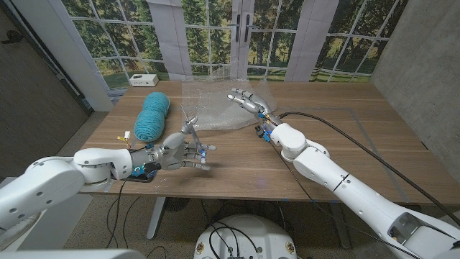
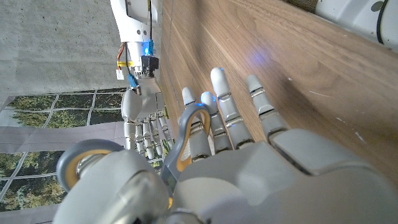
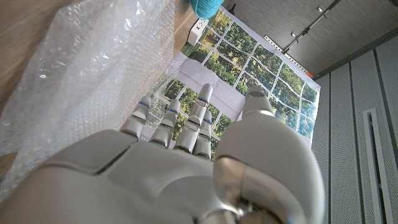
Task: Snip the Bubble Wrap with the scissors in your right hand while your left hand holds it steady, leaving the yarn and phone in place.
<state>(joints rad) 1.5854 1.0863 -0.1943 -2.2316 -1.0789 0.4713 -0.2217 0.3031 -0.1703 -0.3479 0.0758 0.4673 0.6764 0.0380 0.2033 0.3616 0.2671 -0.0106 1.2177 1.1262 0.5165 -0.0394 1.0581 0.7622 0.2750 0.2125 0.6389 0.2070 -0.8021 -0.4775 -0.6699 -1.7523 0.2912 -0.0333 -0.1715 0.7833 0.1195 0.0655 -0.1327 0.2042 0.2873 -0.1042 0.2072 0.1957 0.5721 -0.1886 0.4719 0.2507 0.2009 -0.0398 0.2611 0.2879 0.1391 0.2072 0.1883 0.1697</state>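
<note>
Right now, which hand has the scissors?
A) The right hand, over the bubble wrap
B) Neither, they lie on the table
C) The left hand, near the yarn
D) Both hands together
C: in the head view the left hand grips the scissors beside the teal yarn, while the right hand hangs over the bubble wrap with open fingers.

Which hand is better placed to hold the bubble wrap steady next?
Right. The right hand is over the bubble wrap with its fingers open. The left hand is short of the wrap's near edge and seems to hold the scissors.
</note>
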